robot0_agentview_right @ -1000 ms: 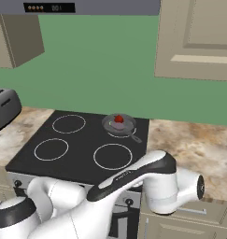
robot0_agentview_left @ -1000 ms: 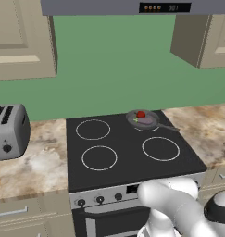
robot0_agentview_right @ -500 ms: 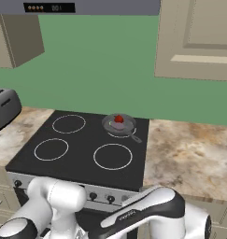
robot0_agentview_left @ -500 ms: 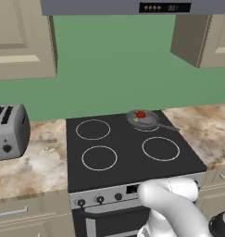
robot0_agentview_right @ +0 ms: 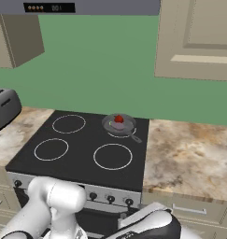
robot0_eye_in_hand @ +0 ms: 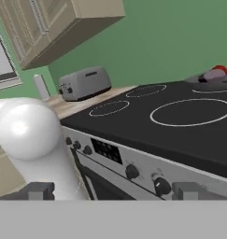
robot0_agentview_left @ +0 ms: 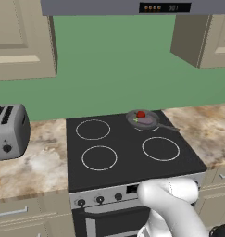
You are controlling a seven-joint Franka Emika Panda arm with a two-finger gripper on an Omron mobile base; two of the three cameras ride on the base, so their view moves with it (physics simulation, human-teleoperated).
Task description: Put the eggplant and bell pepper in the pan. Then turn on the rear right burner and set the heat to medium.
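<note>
The loading half of the job looks finished: the pan (robot0_agentview_left: 142,120) is sitting on the rear right burner (robot0_agentview_left: 146,126) of the black stovetop (robot0_agentview_left: 128,152), and both the red bell pepper (robot0_agentview_left: 140,114) and the mauve eggplant (robot0_agentview_left: 145,121) are lying inside it, the pepper toward the back wall and the eggplant just in front of it, apparently touching. The pan's thin handle is pointing out toward the marbled counter (robot0_agentview_right: 189,154) on the right. What remains is the burner itself, and nothing in the pictures is showing it lit or glowing, so the knob step appears undone. The gripper (robot0_eye_in_hand: 112,191) is hanging low in front of the stove with its fingers (robot0_eye_in_hand: 40,190) spread wide and holding nothing, facing the row of control knobs (robot0_eye_in_hand: 162,186) on the front panel. Which knob is governing the rear right burner cannot be told from here. A toaster (robot0_agentview_left: 8,131) is standing on the counter well to the left, clear of the work.
</note>
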